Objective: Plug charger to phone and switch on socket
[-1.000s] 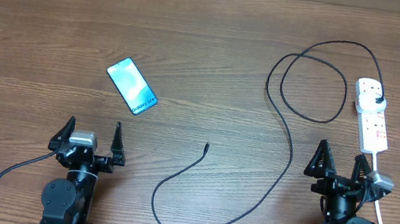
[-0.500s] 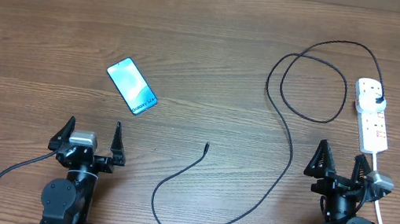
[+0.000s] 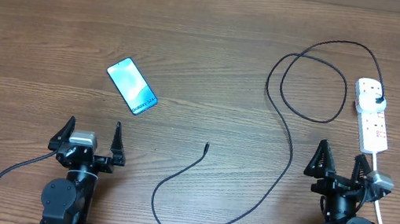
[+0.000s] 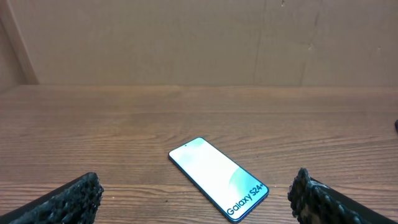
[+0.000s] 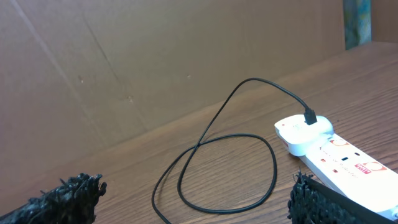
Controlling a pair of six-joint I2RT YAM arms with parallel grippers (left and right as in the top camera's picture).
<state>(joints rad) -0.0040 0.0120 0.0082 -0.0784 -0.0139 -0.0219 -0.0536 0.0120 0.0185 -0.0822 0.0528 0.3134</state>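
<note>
Left tool (image 3: 92, 131) sitting at near edge, left side: fingers spread wide, holding nothing. Right tool (image 3: 341, 158) sitting at near edge, right side: likewise released, empty.

Connector tip (image 3: 206, 145) of charger (image 3: 290, 153) lying free between tools, mid near edge. Phone (image 3: 131, 86) lying flat, screen up, beyond left tool. Plug (image 3: 377, 99) already sitting in socket (image 3: 372, 115) by right edge of table (image 3: 213, 26).

Step in hand, judged: picking up tip. Advising a pinch just behind tip, while steadying phone with other tool.

Versus earlier frames: nothing shifting, all positions matching.
</note>
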